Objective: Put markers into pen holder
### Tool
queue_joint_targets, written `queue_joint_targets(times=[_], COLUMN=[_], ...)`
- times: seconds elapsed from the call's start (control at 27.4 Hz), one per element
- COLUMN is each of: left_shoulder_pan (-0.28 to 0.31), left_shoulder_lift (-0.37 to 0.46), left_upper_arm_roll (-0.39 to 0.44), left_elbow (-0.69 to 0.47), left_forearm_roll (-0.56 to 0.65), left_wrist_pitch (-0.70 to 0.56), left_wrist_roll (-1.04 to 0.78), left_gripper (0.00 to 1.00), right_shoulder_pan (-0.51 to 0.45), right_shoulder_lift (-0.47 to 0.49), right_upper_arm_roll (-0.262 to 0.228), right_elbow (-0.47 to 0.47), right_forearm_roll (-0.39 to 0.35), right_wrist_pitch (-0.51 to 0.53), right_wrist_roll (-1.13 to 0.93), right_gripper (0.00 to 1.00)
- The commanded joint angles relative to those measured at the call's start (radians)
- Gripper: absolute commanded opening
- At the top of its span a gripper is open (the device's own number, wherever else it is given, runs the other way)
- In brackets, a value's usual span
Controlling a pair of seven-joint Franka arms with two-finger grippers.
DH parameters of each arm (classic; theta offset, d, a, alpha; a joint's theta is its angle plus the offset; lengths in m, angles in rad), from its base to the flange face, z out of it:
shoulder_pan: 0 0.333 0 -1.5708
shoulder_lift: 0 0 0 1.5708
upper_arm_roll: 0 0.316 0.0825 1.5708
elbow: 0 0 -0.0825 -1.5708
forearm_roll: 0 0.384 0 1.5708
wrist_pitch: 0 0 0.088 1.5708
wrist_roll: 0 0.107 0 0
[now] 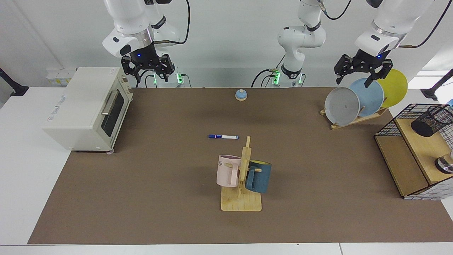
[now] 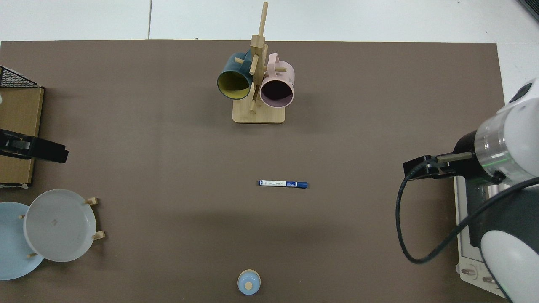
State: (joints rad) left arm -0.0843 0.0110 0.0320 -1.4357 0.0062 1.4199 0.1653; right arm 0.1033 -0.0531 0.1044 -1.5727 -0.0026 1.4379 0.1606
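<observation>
Currently I find nothing picked up: the slim white-barrelled marker with the dark blue cap lies flat on the brown table mat, just behind the wooden mug tree as the facing view shows it, well apart from both arms. A pink mug and a dark blue mug hang on that tree.

The small black wire-mesh pen holder sits tipped on the upper wooden board of the boxy black wire basket, far off to the mug tree's side, beyond the wooden rack of plates.

The right gripper hangs high beside the cream toaster oven, fingers spread and empty. The left gripper hovers over the plates, its fingers likewise apart and holding nothing. Neither is near the marker.

In my judgement the step in hand is the approach and grasp. I would bring a gripper straight down over the middle of the barrel, with the fingers set across its length so they close on the narrow sides. The descent should stop just short of the mat. I would keep clear of the mug tree's upper peg, which stands some way from the marker's white end. The holder's tilt will need checking before any release.

A small blue bell at the mat's far edge plays no part.
</observation>
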Motion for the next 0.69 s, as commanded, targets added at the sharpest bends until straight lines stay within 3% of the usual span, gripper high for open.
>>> queue_joint_targets(times=[0.0, 0.44, 0.66], left_shoulder_pan=[0.003, 0.003, 0.003], left_shoulder_lift=[-0.008, -0.011, -0.011], left_upper_arm_roll=[-0.006, -0.006, -0.006], left_elbow=[0.008, 0.005, 0.001], left_forearm_roll=[0.001, 0.000, 0.000], left_wrist_pitch=[-0.019, -0.019, -0.019], left_wrist_roll=[-0.010, -0.010, -0.010], left_gripper=[1.00, 1.00, 1.00], right_shoulder_pan=[-0.004, 0.021, 0.026], right_shoulder_lift=[-0.024, -0.022, -0.047], right_upper_arm_roll=[-0.005, -0.003, -0.005], right_elbow=[-0.023, -0.023, -0.067], right_forearm_roll=[0.022, 0.027, 0.076], right_wrist_pitch=[-0.011, -0.004, 0.022], right_wrist_roll=[-0.029, -0.013, 0.092], right_gripper=[1.00, 1.00, 1.00])
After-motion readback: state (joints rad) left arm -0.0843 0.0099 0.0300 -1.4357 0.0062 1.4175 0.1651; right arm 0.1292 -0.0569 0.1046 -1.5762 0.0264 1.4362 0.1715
